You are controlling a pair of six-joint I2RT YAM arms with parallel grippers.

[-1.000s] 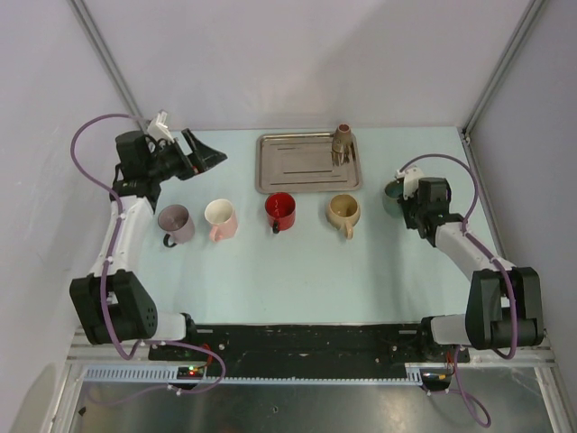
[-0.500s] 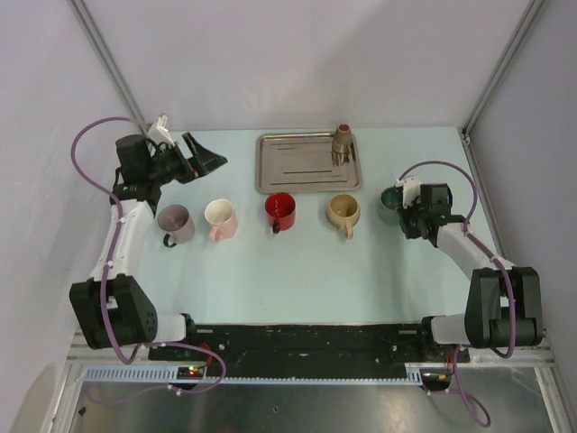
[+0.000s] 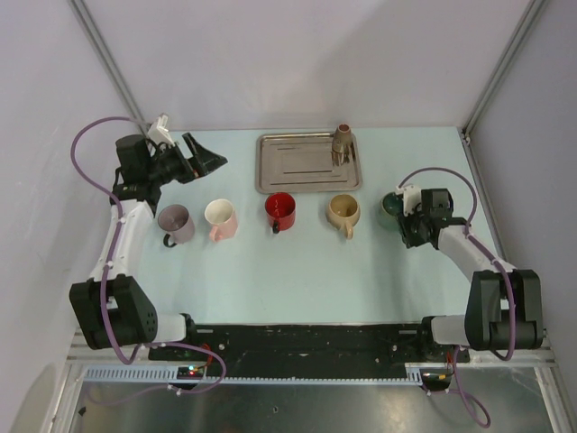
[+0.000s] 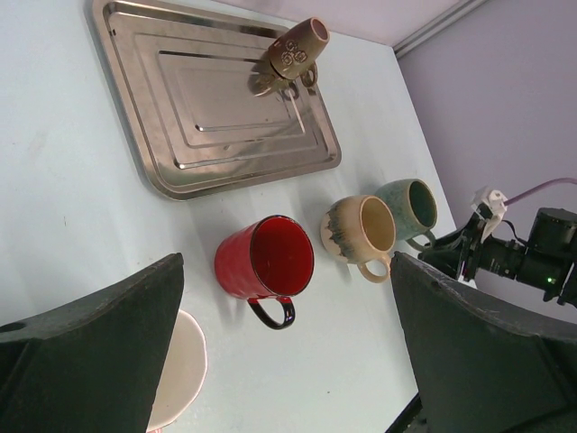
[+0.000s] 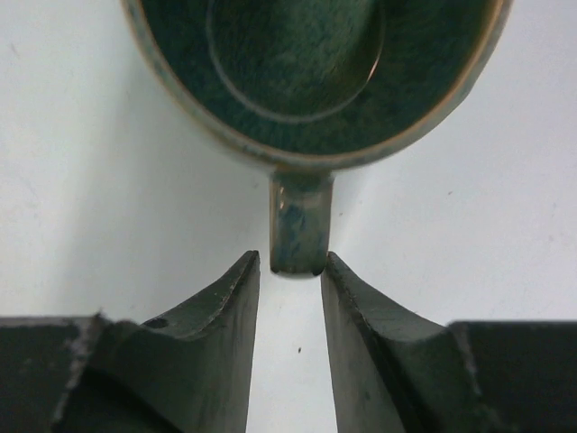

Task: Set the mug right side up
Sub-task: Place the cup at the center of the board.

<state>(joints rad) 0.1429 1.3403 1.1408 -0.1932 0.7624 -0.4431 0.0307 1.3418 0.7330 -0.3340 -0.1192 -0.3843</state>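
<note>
The right arm (image 3: 451,242) has pulled back towards its base and its jaws have eased apart. The right jaws now only flank the tip of the handle (image 5: 297,225), with a sliver of bench (image 3: 297,271) showing on one side and nothing clamped. The green mug (image 3: 390,206) stands mouth up at the right end of the row, just beside the tan mug (image 3: 343,211). The left jaws hang spread wide over the bench's far left — holding nothing.
</note>
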